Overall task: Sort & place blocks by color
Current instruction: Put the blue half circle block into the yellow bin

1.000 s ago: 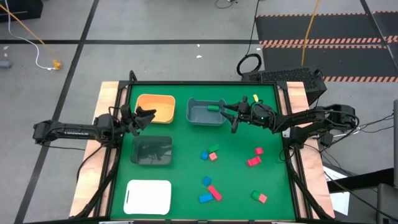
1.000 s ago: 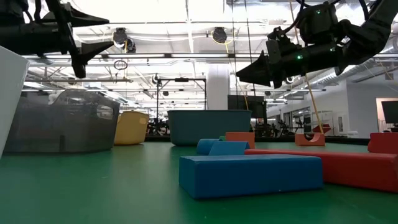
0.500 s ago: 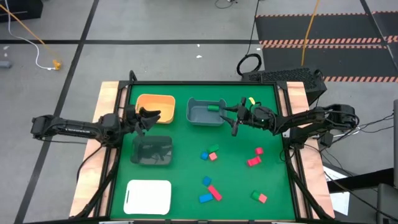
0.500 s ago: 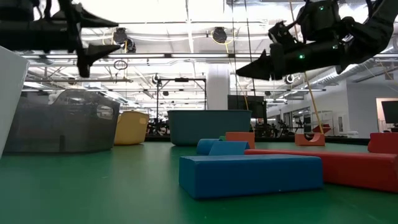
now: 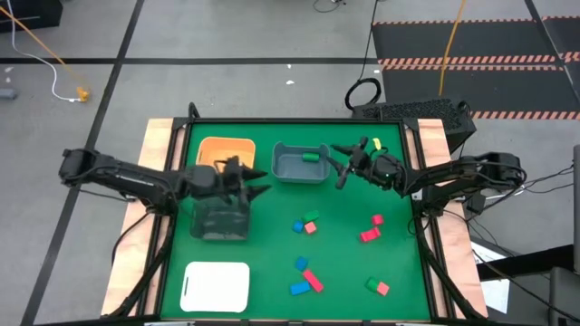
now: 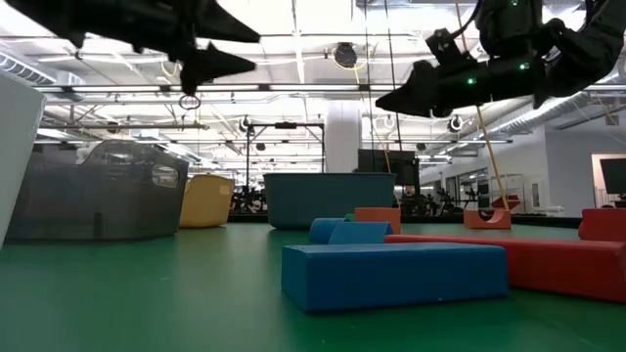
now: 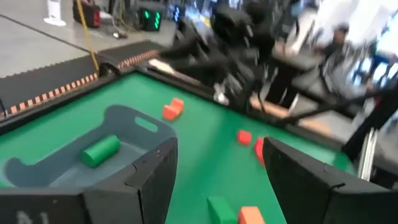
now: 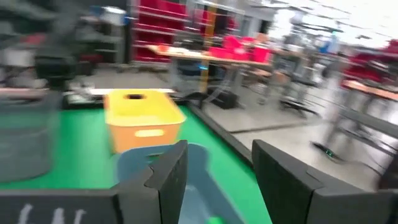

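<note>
Small blocks lie loose on the green table: a blue [image 5: 297, 226], green [image 5: 312, 215] and red [image 5: 311, 227] cluster, two red ones [image 5: 372, 228], and several more near the front [image 5: 308, 279]. A green block [image 7: 99, 149] lies inside the blue-grey bin [image 5: 301, 165]. A yellow block [image 5: 374, 143] sits at the far right. My left gripper [image 5: 258, 181] hangs open above the dark grey bin's [image 5: 220, 220] far right corner. My right gripper [image 5: 340, 167] hangs open just right of the blue-grey bin. Neither has anything between its fingers.
An orange bin [image 5: 227, 152] stands at the far left beside the blue-grey bin. A white flat tray [image 5: 217, 285] lies at the near left. Bare green mat shows in the middle, between the bins and the blocks. The low view has a blue bar [image 6: 391, 274] close up.
My left gripper has swung toward the table's right edge, from beside the orange bin to above the dark grey bin's far right corner, rolling as it went. My right gripper has turned slightly in place. No block has moved.
</note>
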